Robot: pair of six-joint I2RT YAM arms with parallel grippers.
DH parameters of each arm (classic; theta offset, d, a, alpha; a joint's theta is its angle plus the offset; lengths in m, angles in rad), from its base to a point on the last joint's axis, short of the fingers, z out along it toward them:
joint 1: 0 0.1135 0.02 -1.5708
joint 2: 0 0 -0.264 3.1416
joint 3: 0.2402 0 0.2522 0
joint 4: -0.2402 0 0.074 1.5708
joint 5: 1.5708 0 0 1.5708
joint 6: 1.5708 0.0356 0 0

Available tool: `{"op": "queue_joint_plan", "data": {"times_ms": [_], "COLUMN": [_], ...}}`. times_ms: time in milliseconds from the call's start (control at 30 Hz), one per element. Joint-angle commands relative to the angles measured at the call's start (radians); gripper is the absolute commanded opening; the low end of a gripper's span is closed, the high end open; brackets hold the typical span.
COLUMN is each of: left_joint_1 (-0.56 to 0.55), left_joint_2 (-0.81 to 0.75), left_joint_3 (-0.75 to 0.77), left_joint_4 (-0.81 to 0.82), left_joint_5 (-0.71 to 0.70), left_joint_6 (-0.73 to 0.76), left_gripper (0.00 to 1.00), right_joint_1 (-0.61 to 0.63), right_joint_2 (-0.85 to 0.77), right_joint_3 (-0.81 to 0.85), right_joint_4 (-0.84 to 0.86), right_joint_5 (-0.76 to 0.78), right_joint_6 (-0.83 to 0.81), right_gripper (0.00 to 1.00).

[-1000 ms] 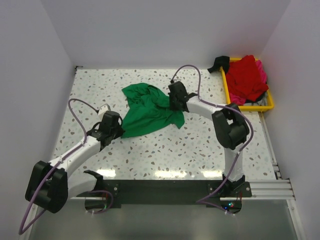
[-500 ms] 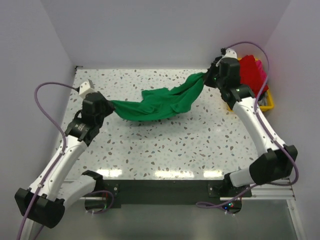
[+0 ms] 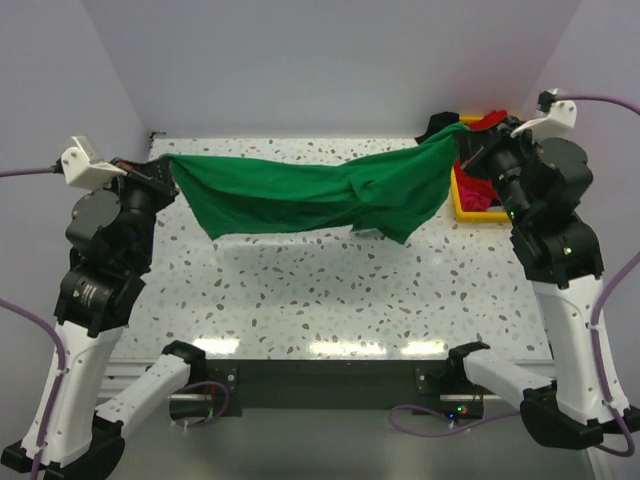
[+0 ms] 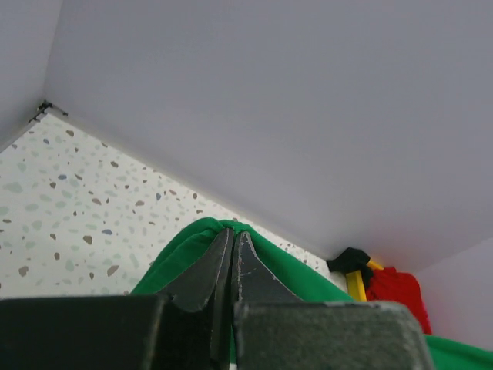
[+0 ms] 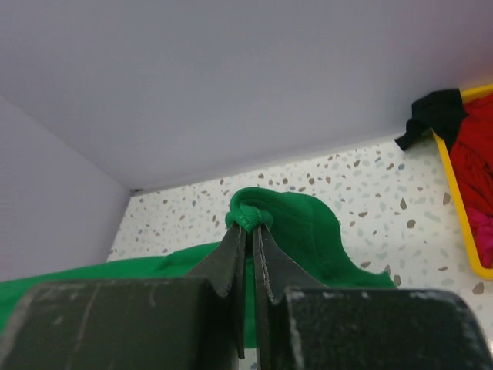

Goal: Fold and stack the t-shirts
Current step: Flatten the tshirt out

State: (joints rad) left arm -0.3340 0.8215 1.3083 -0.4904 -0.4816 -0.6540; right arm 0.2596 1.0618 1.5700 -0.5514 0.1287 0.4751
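Observation:
The bright green t-shirt (image 3: 310, 195) hangs stretched in the air between both grippers, above the speckled table. My left gripper (image 3: 165, 163) is shut on its left end, seen as green cloth (image 4: 277, 266) bunched round the closed tips (image 4: 233, 231). My right gripper (image 3: 462, 133) is shut on its right end, a knot of green cloth (image 5: 296, 223) pinched at the tips (image 5: 249, 225). Red and pink t-shirts (image 3: 483, 185) lie in the yellow tray (image 3: 472, 212) at the back right, mostly hidden behind the right arm.
A black item (image 5: 433, 112) hangs over the tray's far left corner, also in the left wrist view (image 4: 348, 260). White walls enclose the table on the left, back and right. The arm bases stand on a black rail (image 3: 330, 380) at the near edge.
Both arms have risen and drawn apart, lifting the green shirt off the table and pulling it taut and wider. A second ago it lay crumpled on the table.

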Motion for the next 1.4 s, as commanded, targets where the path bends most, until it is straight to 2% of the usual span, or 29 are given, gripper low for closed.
{"op": "queue_joint_plan", "data": {"times_ms": [0, 100, 233, 367, 433, 567, 700, 800, 867, 967, 1000, 1067, 1100, 1167, 1200, 1267, 1300, 1333, 1367], "left_joint_1": [0.01, 0.01, 0.01, 0.016, 0.055, 0.173, 0.274, 0.3, 0.3, 0.3, 0.3, 0.3, 0.3, 0.3, 0.3, 0.3, 0.3, 0.3, 0.3], "left_joint_2": [-0.005, 0.011, 0.082, 0.281, 0.365, 0.571, 0.669, 0.671, 0.622, 0.526, 0.5, 0.427, 0.4, 0.319, 0.288, 0.214, 0.193, 0.161, 0.147], "left_joint_3": [0.068, 0.08, 0.057, 0.094, 0.166, 0.319, 0.533, 0.597, 0.574, 0.439, 0.346, 0.242, 0.118, -0.019, -0.161, -0.306, -0.437, -0.499, -0.556], "left_joint_4": [0.009, 0.055, 0.194, 0.311, 0.358, 0.412, 0.389, 0.36, 0.36, 0.368, 0.363, 0.349, 0.346, 0.345, 0.34, 0.345, 0.346, 0.348, 0.357], "left_joint_5": [-0.054, -0.08, -0.112, -0.097, -0.074, 0.094, 0.213, 0.25, 0.25, 0.236, 0.232, 0.239, 0.247, 0.259, 0.261, 0.268, 0.271, 0.274, 0.284], "left_joint_6": [0.051, 0.068, 0.108, 0.169, 0.18, 0.145, 0.108, 0.111, 0.116, 0.122, 0.114, 0.093, 0.065, 0.001, -0.021, -0.065, -0.108, -0.125, -0.136], "left_gripper": [0.0, 0.0, 0.0, 0.0, 0.0, 0.0, 0.0, 0.0, 0.0, 0.0, 0.0, 0.0, 0.0, 0.0, 0.0, 0.0, 0.02, 0.05, 0.1], "right_joint_1": [-0.006, -0.005, -0.005, -0.006, -0.005, -0.003, -0.006, -0.008, -0.01, -0.008, -0.008, -0.008, -0.008, -0.008, -0.008, -0.008, -0.008, -0.008, -0.01], "right_joint_2": [-0.02, 0.003, 0.114, 0.261, 0.329, 0.504, 0.631, 0.623, 0.572, 0.453, 0.42, 0.324, 0.293, 0.202, 0.178, 0.112, 0.1, 0.09, 0.086], "right_joint_3": [0.064, 0.071, 0.08, 0.094, 0.157, 0.345, 0.629, 0.69, 0.629, 0.411, 0.284, 0.146, -0.002, -0.15, -0.3, -0.448, -0.576, -0.634, -0.683], "right_joint_4": [0.016, 0.066, 0.159, 0.309, 0.346, 0.383, 0.343, 0.311, 0.332, 0.364, 0.366, 0.378, 0.384, 0.392, 0.396, 0.421, 0.427, 0.436, 0.433], "right_joint_5": [0.011, -0.023, -0.043, -0.084, -0.087, -0.078, -0.072, -0.044, -0.049, -0.047, -0.047, -0.044, -0.052, -0.061, -0.067, -0.078, -0.081, -0.089, -0.087], "right_joint_6": [0.034, 0.051, 0.076, 0.112, 0.117, 0.111, 0.092, 0.082, 0.092, 0.112, 0.117, 0.144, 0.154, 0.192, 0.204, 0.241, 0.25, 0.253, 0.255], "right_gripper": [0.0, 0.0, 0.0, 0.0, 0.0, 0.0, 0.0, 0.0, 0.0, 0.0, 0.0, 0.0, 0.0, 0.02, 0.07, 0.15, 0.2, 0.35, 0.42]}}
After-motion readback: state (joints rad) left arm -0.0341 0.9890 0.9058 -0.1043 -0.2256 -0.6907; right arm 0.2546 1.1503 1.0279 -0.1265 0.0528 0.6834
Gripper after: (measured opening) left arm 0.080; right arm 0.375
